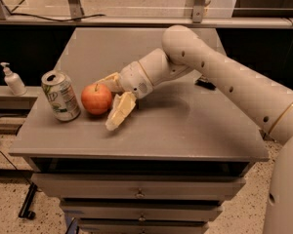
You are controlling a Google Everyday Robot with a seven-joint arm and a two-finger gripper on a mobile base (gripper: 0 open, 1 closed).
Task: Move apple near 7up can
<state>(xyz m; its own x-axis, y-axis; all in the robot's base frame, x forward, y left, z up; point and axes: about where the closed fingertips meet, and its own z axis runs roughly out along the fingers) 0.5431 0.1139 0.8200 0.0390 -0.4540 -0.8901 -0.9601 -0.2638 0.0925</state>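
The gripper point(106, 104) is low over the table point(185, 130), its fingers spread wide and gripping nothing. The apple point(96, 99) rests on the table at the fingertips, just right of the upright can point(61, 95), the two nearly touching.

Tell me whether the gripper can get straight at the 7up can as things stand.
Probably not straight on. The apple stands between the open gripper and the 7up can, close beside the can. The can's top looks free, so going over the apple might work.
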